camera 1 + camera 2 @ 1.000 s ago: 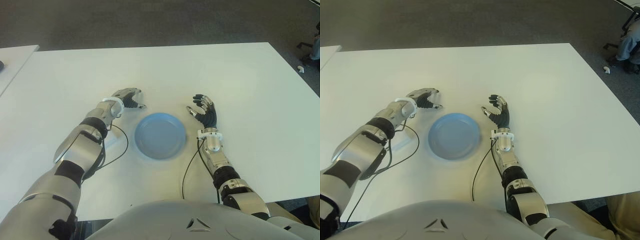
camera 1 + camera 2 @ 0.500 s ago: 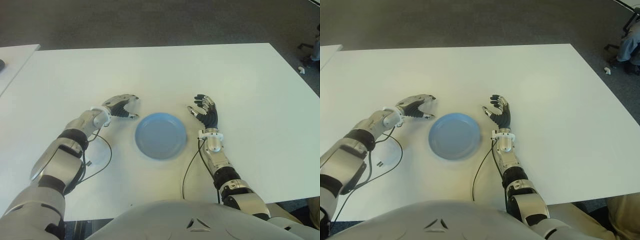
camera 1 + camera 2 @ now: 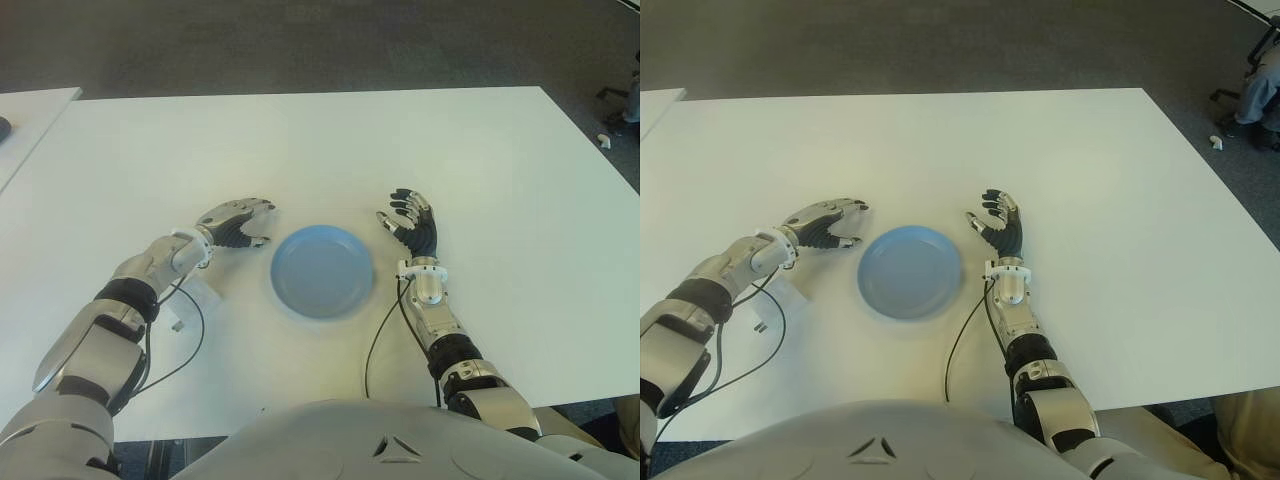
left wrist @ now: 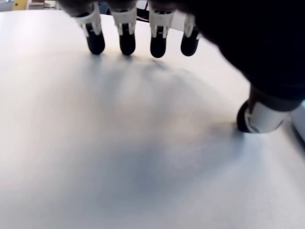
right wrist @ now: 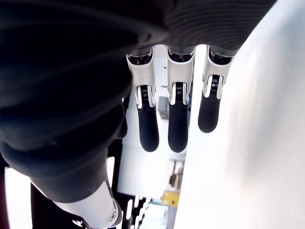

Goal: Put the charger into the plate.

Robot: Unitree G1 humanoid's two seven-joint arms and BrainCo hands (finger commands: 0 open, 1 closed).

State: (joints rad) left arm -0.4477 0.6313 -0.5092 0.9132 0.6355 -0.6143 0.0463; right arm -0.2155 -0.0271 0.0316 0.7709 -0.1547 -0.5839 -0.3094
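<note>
- Charger (image 3: 781, 296) sits on the white desk (image 3: 300, 140), a small white block just beside the left forearm, on the robot's left of the plate (image 3: 322, 271) and apart from it.
- Two small prongs show at the charger's near end in the right eye view.
- Blue plate lies flat on the desk between the two hands, nothing in it.
- Left hand (image 3: 236, 221) hovers palm down just left of the plate's rim, fingers (image 4: 127, 42) loosely extended over bare desk, thumb tip close to the surface; it grips nothing.
- Left wrist view shows only bare desk under that palm.
- A black cable (image 3: 185, 345) loops on the desk by the left forearm, near the charger.
- Right hand (image 3: 411, 224) shows on the right side of the plate, palm turned toward it, fingers spread and relaxed, holding nothing.
- A second black cable (image 3: 377, 335) runs along the desk from the right wrist toward the robot's body.
- Dark carpet (image 3: 300, 40) lies beyond the far edge of the desk.
</note>
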